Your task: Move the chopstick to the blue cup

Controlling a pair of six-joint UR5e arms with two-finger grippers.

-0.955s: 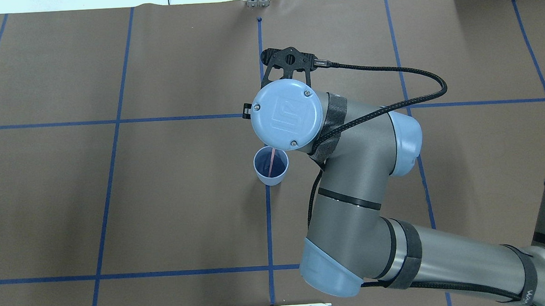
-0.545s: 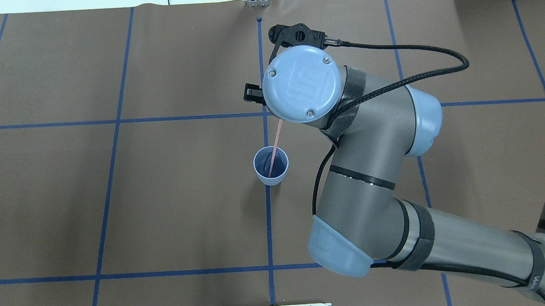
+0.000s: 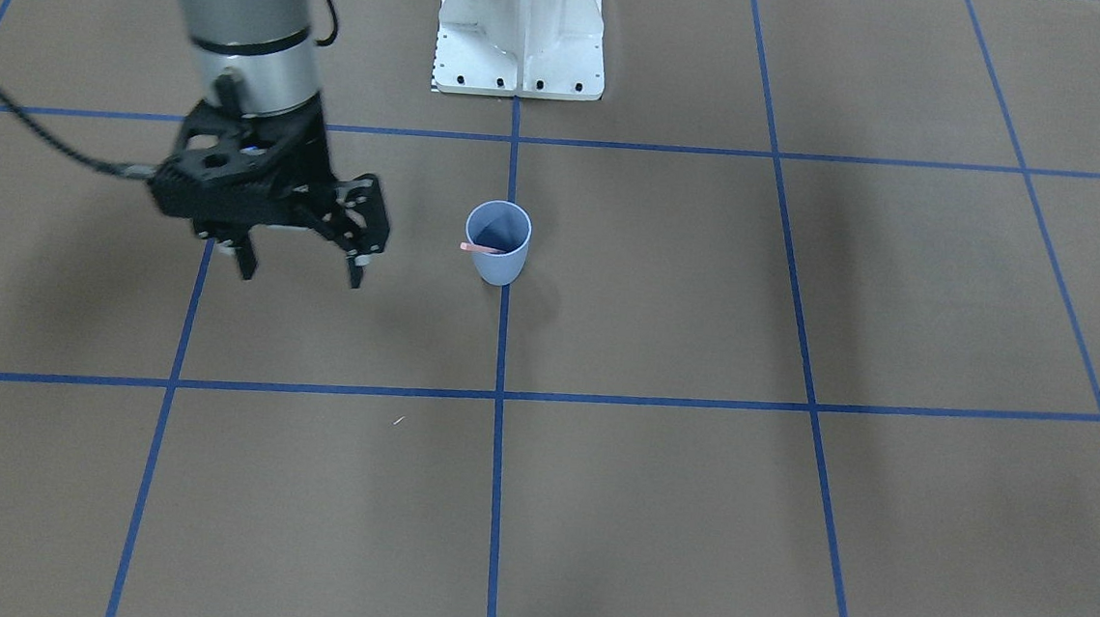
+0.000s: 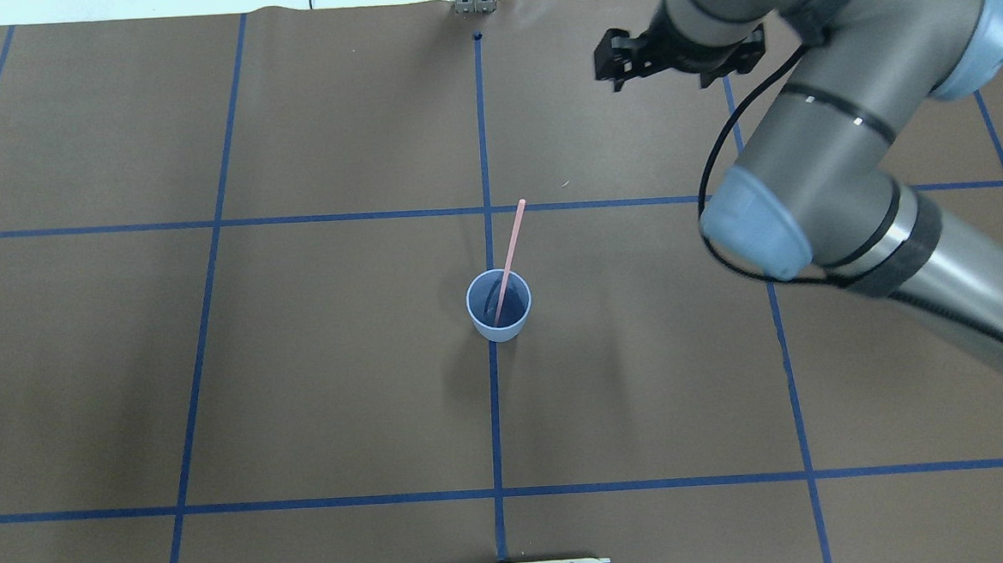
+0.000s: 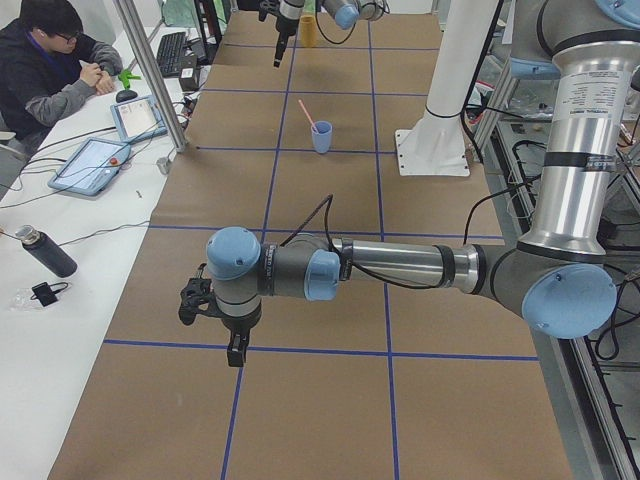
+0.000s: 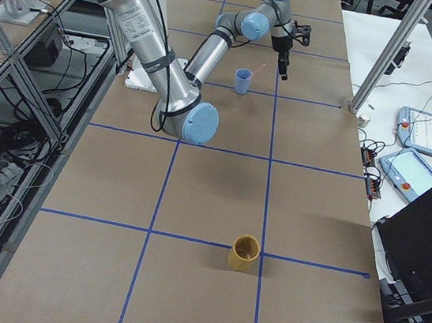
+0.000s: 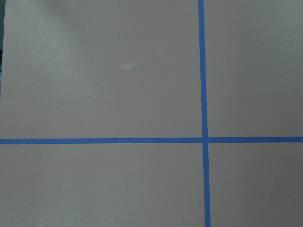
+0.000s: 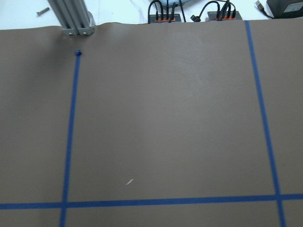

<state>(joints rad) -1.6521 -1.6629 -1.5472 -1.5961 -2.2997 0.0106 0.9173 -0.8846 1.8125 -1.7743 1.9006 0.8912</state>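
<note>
The blue cup (image 4: 500,318) stands upright at the table's middle; it also shows in the front view (image 3: 497,247). One pale pink chopstick (image 4: 510,248) stands in it, leaning on the rim with its top toward the far side; it also shows in the front view (image 3: 480,247). My right gripper (image 3: 301,274) is open and empty, hanging above the table well to the cup's right and farther from my base; it also shows in the overhead view (image 4: 661,81). My left gripper (image 5: 213,335) shows only in the exterior left view, over the table far from the cup; I cannot tell whether it is open.
A yellow cup (image 6: 245,253) stands near the table's right end. The white base mount (image 3: 521,35) sits at the near edge. An operator (image 5: 50,60) sits at a side table with tablets. Blue tape lines grid the brown table cover.
My right arm has swung away from above the cup, up and to the far right. The chopstick now stands free in the cup, fully uncovered.
</note>
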